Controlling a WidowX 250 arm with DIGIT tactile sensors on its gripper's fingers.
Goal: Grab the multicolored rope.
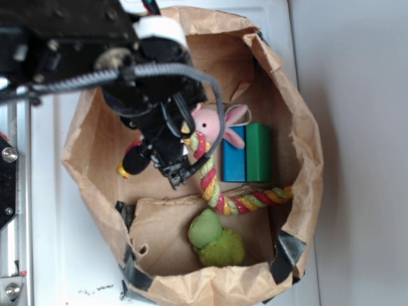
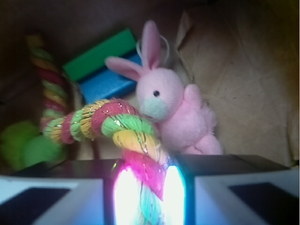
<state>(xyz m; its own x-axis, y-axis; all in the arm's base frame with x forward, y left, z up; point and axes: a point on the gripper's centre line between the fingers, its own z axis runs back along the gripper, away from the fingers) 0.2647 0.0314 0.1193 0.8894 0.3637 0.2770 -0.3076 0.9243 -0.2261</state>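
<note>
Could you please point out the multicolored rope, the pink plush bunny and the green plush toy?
multicolored rope [image 1: 210,182]: exterior view, middle stretch.
pink plush bunny [image 2: 161,93]: wrist view, its face.
green plush toy [image 1: 213,239]: exterior view, its body.

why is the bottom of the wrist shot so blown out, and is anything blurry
Wrist view: glare whites out the end effector pads clamping the multicolored rope; the green plush toy is dim and blurred. Exterior view: soft throughout, the arm blocking the bag's upper left.

Red-yellow-green striped rope [image 2: 110,123]; pink bunny [image 2: 174,110]
</note>
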